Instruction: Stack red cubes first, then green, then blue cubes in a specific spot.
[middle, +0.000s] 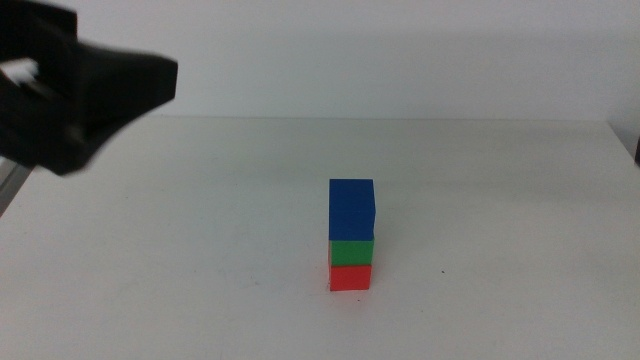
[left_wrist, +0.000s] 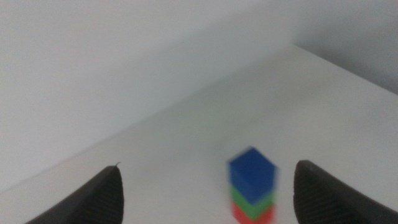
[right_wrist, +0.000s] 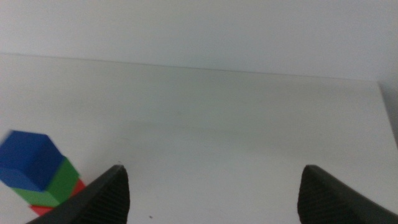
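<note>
A plain white table (middle: 500, 300) is seen below a pale grey wall, and its far edge is drawn as a straight line across the middle view. The table's right edge is met just at the frame's right side, where a small dark shape is cut off and cannot be identified.

Near the table's middle, a single column is formed by the three cubes. The red cube (middle: 350, 277) is set on the tabletop, the green cube (middle: 351, 251) is stacked on it, and the blue cube (middle: 351, 209) is placed on top, turned slightly so that its right side overhangs a little. Bare table is left on every side of the column, with wide open surface to its left, right and front.

The left gripper (middle: 90, 95) is held high at the upper left of the middle view, well apart from the stack, and is partly cut off by the frame. In its own wrist view its jaws are spread wide with nothing between them, and the blurred stack is seen below and between them, the red cube being clipped by the picture's edge.

The right gripper (right_wrist: 211, 193) is not shown in the middle view. Its jaws are likewise parted wide and empty, apparently above bare table, with the stack off to one side.
</note>
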